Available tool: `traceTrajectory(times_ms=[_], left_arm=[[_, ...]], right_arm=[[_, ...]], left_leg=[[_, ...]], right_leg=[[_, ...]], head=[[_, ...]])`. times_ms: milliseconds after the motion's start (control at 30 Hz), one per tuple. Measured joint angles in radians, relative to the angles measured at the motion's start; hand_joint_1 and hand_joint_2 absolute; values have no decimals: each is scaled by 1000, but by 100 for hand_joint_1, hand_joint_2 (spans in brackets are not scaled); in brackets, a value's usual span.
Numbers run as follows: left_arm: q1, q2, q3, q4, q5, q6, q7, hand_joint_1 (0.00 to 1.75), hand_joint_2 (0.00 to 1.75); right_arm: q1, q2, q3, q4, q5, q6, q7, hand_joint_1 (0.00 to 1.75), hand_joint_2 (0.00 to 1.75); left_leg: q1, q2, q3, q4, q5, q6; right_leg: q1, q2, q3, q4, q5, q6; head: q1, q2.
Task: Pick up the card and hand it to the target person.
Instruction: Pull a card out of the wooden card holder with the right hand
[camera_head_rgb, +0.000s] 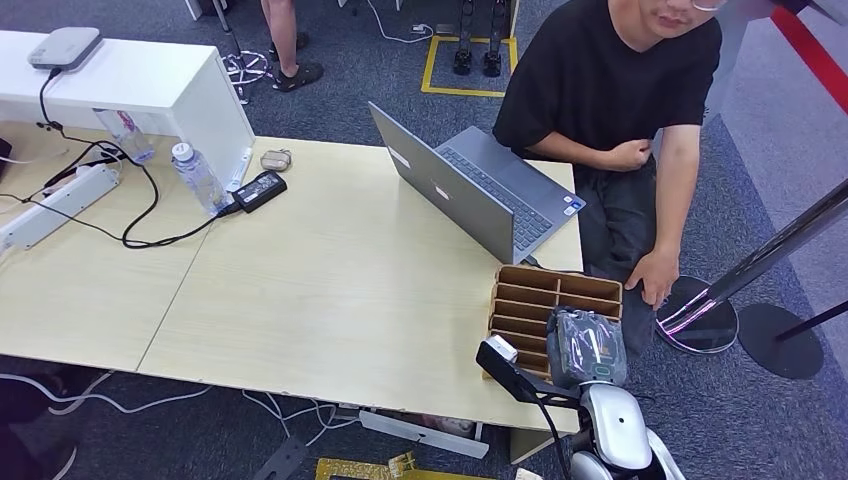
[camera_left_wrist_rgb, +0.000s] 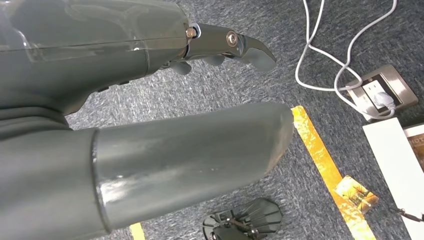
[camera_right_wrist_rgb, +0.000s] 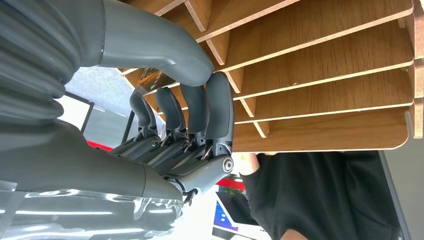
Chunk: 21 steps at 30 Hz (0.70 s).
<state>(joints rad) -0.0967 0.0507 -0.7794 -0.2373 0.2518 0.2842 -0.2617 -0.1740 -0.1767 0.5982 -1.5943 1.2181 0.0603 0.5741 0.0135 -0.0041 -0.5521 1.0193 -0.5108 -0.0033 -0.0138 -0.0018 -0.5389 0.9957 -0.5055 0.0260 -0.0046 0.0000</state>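
1. Right wrist view: the right hand (camera_right_wrist_rgb: 185, 125) has its fingers (camera_right_wrist_rgb: 220, 110) curled against the thumb at the wooden rack (camera_right_wrist_rgb: 320, 75), pinching a dark card (camera_right_wrist_rgb: 150, 78) that is mostly hidden.
2. Head view: that hand (camera_head_rgb: 586, 347) sits over the rack's (camera_head_rgb: 545, 295) slots at the table (camera_head_rgb: 340, 290) edge; what the slots hold cannot be made out.
3. Beyond it sit a laptop (camera_head_rgb: 480, 185) and a person (camera_head_rgb: 620, 110).
4. Left hand (camera_left_wrist_rgb: 150, 125) hangs over carpet (camera_left_wrist_rgb: 210, 95), loosely spread, holding nothing.
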Motion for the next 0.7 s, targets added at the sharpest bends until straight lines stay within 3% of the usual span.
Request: traceTrajectory(times_ms=[233, 567, 700], left_arm=[[0, 1, 0, 0, 0, 0, 0, 0, 0], [0, 3, 0, 0, 2, -2, -5, 0, 0], [0, 3, 0, 0, 5, -3, -12, 0, 0]], right_arm=[[0, 0, 0, 2, -1, 0, 0, 121, 175], [-1, 0, -2, 4, -8, -12, 5, 83, 175], [-1, 0, -2, 4, -8, -13, 8, 83, 175]], left_leg=[[0, 0, 0, 0, 0, 0], [0, 0, 0, 0, 0, 0], [0, 0, 0, 0, 0, 0]], right_leg=[[0, 0, 0, 0, 0, 0], [0, 0, 0, 0, 0, 0], [0, 0, 0, 0, 0, 0]], head=[[0, 0], [0, 0], [0, 0]])
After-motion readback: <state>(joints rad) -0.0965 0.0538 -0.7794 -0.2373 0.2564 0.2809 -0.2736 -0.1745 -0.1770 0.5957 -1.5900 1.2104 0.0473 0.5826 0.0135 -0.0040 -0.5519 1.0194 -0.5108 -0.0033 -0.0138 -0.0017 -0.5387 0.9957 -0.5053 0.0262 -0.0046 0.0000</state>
